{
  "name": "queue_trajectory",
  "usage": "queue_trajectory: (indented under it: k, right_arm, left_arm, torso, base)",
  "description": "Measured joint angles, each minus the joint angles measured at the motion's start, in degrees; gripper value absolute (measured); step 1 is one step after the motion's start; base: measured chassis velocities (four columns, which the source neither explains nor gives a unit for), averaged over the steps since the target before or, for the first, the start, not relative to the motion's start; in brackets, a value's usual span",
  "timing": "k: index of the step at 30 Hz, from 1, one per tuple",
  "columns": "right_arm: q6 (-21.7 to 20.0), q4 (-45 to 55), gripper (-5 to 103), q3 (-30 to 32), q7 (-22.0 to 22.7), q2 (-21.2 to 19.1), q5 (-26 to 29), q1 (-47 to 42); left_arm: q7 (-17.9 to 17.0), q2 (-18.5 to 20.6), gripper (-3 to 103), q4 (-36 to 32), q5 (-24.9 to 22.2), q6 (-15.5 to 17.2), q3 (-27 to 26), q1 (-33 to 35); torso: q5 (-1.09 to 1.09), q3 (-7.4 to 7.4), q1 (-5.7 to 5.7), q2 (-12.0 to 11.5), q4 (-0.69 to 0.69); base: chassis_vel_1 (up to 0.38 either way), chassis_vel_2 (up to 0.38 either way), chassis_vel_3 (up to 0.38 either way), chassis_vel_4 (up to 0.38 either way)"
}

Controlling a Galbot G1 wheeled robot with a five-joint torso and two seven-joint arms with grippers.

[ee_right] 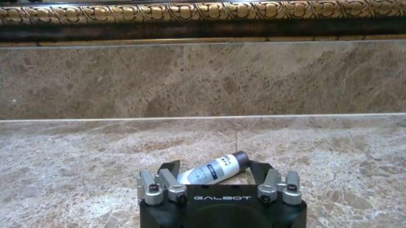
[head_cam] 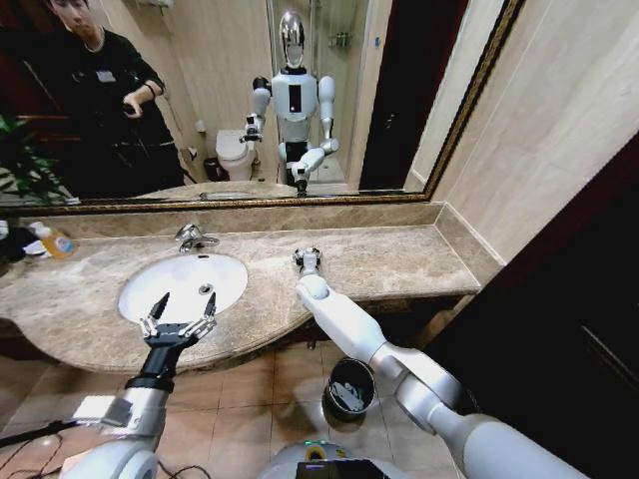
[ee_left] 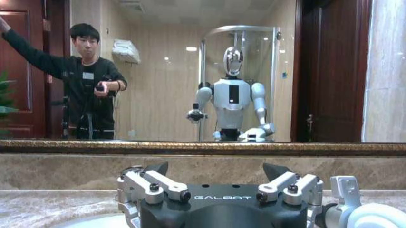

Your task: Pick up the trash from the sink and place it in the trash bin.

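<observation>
The marble counter (head_cam: 399, 261) ran below a gilt-framed mirror (head_cam: 349, 100), its front edge curving round the sink (head_cam: 185, 282), a white oval basin set toward the counter's left end, with a chrome faucet (head_cam: 192, 238) at its back rim. The basin's bowl appeared bare apart from the drain, though the head view was too coarse to exclude small pieces. The right arm (head_cam: 359, 334) reached across the counter's front edge to the bare marble just right of the basin. On the floor below the front edge stood the trash bin (head_cam: 349, 387), a round black bucket with pale items inside. The left gripper (head_cam: 180, 317) hovered over the basin's front rim, its fingers spread wide and holding nothing. The right gripper (ee_right: 214, 176) rested low on the marble, well forward of the backsplash; its fingers were parted on either side of a white tube (ee_right: 212, 171) with a dark cap, lying tilted on the counter, and whether the pads touched it could not be told. A clear bottle of orange liquid (head_cam: 58, 243) stood at the counter's far left edge.
</observation>
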Motion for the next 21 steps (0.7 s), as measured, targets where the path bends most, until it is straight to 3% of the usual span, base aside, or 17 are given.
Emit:
queue_trajectory:
  k: [7, 15, 17, 19, 21]
  right_arm:
    - [0.10, -0.22, 76, 0.04, -0.76, 0.14, -0.04, -0.16]
    - [0.28, -0.47, 56, 0.13, -1.88, 0.07, -0.18, -0.16]
    - [0.32, -0.36, 39, 0.05, -2.25, -0.16, -0.28, -0.16]
    - [0.34, -0.33, 39, 0.02, -2.33, -0.23, -0.32, -0.16]
    - [0.48, -0.26, 28, -0.11, -2.85, -0.57, -0.69, -0.17]
  left_arm:
    - [0.00, 0.00, 100, 0.00, 0.00, 0.00, 0.00, 0.00]
    - [0.00, 0.00, 100, 0.00, 0.00, 0.00, 0.00, 0.00]
    - [0.00, 0.00, 100, 0.00, 0.00, 0.00, 0.00, 0.00]
    - [0.00, 0.00, 100, 0.00, 0.00, 0.00, 0.00, 0.00]
    - [0.00, 0.00, 100, 0.00, 0.00, 0.00, 0.00, 0.00]
  torso:
    - [0.00, 0.00, 0.00, 0.00, 0.00]
    - [0.00, 0.00, 0.00, 0.00, 0.01]
    - [0.00, 0.00, 0.00, 0.00, 0.02]
    - [0.00, 0.00, 0.00, 0.00, 0.02]
    - [0.00, 0.00, 0.00, -0.01, 0.01]
  base:
    - [0.000, 0.000, 0.000, 0.000]
    - [0.000, 0.000, 0.000, 0.000]
    - [0.000, 0.000, 0.000, 0.000]
    - [0.000, 0.000, 0.000, 0.000]
    - [0.000, 0.000, 0.000, 0.000]
